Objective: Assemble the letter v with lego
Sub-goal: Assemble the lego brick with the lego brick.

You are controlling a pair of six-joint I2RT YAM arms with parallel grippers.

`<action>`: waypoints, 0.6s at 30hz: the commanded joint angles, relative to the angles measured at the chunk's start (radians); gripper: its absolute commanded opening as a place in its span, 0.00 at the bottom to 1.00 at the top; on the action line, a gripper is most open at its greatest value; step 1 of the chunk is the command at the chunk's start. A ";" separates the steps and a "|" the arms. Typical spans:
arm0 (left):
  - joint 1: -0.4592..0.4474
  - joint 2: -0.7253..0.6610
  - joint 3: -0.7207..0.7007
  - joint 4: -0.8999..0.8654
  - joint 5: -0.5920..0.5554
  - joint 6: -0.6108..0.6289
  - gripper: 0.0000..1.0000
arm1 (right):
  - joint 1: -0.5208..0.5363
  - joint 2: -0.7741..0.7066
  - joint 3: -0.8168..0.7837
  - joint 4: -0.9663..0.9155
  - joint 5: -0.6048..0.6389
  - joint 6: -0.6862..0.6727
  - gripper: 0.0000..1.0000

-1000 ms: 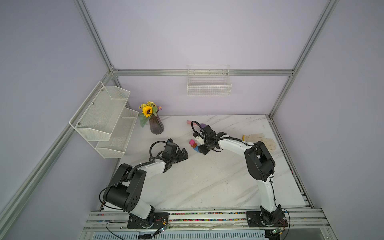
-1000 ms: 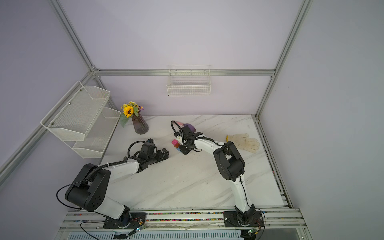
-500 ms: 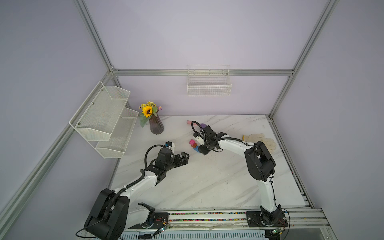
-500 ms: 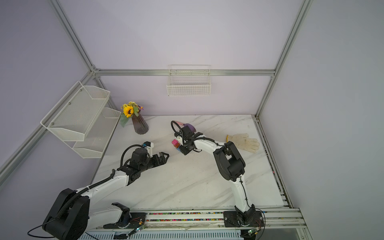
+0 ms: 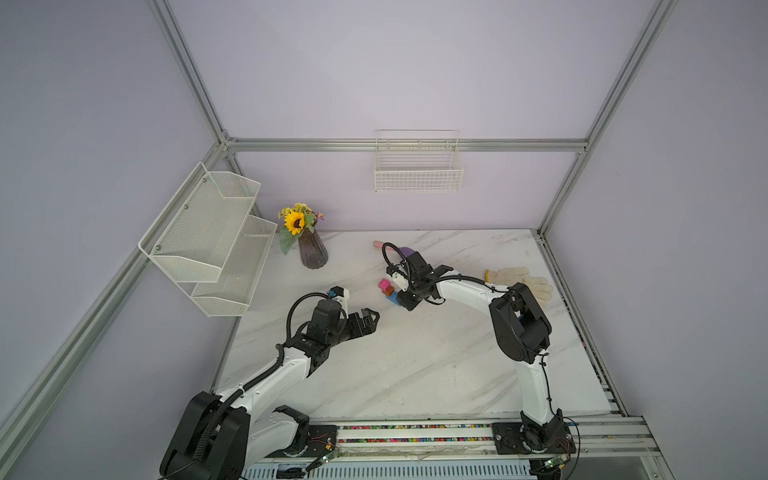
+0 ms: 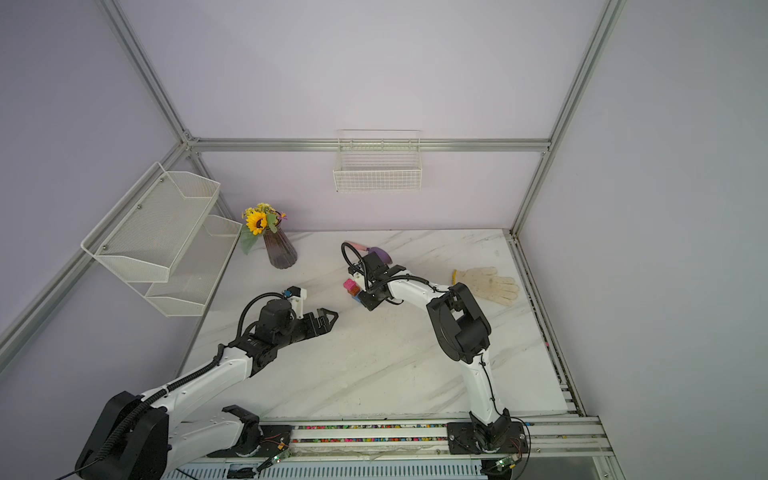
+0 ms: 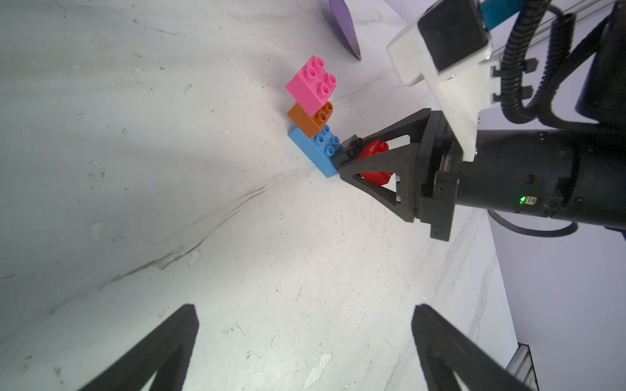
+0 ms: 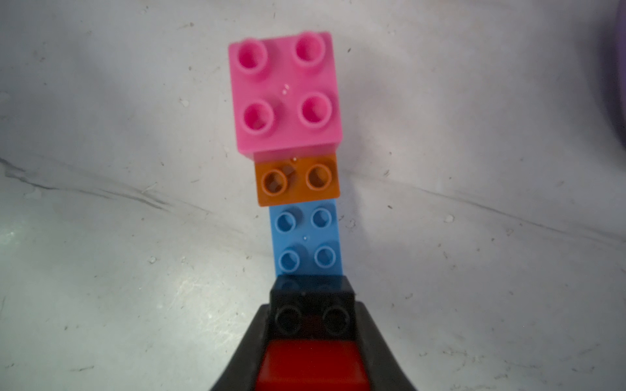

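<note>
Veined marble tabletop [image 5: 415,374]; right tool [image 8: 311,316] clamps red plastic brick [image 8: 311,365].

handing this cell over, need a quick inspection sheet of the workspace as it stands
surface: marble tabletop, scuffed, no spills seen
job's things: blue brick as base; orange brick and pink brick stepped up one end; black brick and red brick at the other
clutter: glove, purple trowel, flower vase
grippers: left gripper open, empty; right gripper shut on red brick
cables: cable loops at both wrists, off the bricks
surroundings: wire basket, mesh shelf
</note>
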 commanded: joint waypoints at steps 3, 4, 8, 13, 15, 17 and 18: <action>-0.006 -0.013 0.002 -0.016 0.031 0.008 1.00 | -0.005 0.066 -0.009 -0.174 0.049 -0.043 0.00; -0.005 -0.014 -0.001 -0.021 0.030 0.009 1.00 | -0.005 0.068 -0.007 -0.181 0.047 -0.045 0.00; -0.006 -0.025 -0.003 -0.041 0.027 0.018 1.00 | -0.005 0.076 0.010 -0.208 0.036 -0.046 0.00; -0.005 -0.041 0.006 -0.080 0.006 0.029 1.00 | -0.005 0.089 0.022 -0.233 0.013 -0.051 0.00; -0.005 -0.045 0.007 -0.085 0.010 0.031 1.00 | -0.005 0.093 0.025 -0.241 0.002 -0.053 0.00; -0.005 -0.041 0.007 -0.091 0.011 0.032 1.00 | -0.005 0.094 0.024 -0.241 0.003 -0.049 0.00; -0.005 -0.039 0.007 -0.093 0.014 0.032 1.00 | -0.005 0.095 0.026 -0.245 0.003 -0.046 0.00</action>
